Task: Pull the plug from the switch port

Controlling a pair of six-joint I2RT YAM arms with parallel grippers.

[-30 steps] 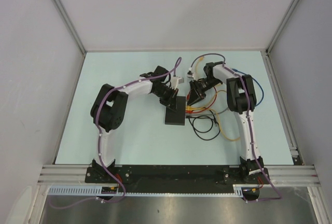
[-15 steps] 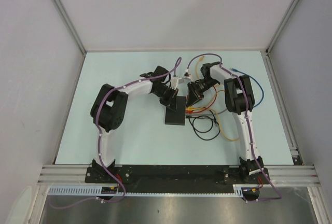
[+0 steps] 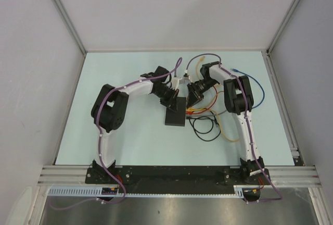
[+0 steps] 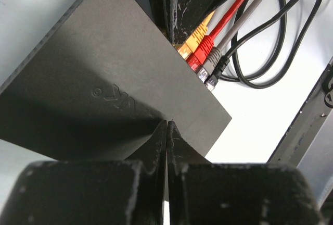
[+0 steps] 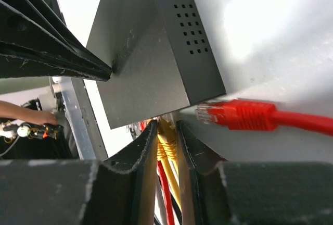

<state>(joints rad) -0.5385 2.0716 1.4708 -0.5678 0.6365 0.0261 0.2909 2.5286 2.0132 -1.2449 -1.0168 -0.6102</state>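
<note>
The switch (image 3: 175, 113) is a flat matte-black box at mid table; it also shows in the left wrist view (image 4: 104, 74) and the right wrist view (image 5: 140, 53). Yellow (image 4: 191, 44), red (image 4: 204, 52), grey (image 4: 214, 61) and black plugs sit in a row in its side ports. My left gripper (image 3: 170, 99) is shut and empty, its tips (image 4: 167, 124) resting on the switch's top. My right gripper (image 3: 193, 99) is at the port side, and its fingers (image 5: 166, 127) are closed on the yellow plug (image 5: 167, 142), which is still at the switch's edge.
A loose red plug (image 5: 239, 114) lies on the table beside the switch. Cables spread to the right of the switch: a black loop (image 3: 204, 129), an orange one (image 3: 222, 127) and a blue one (image 3: 260, 87). Grey walls enclose the table.
My right gripper has shifted slightly left and farther back, closer to the switch's ports. The left gripper and the switch have stayed put.
</note>
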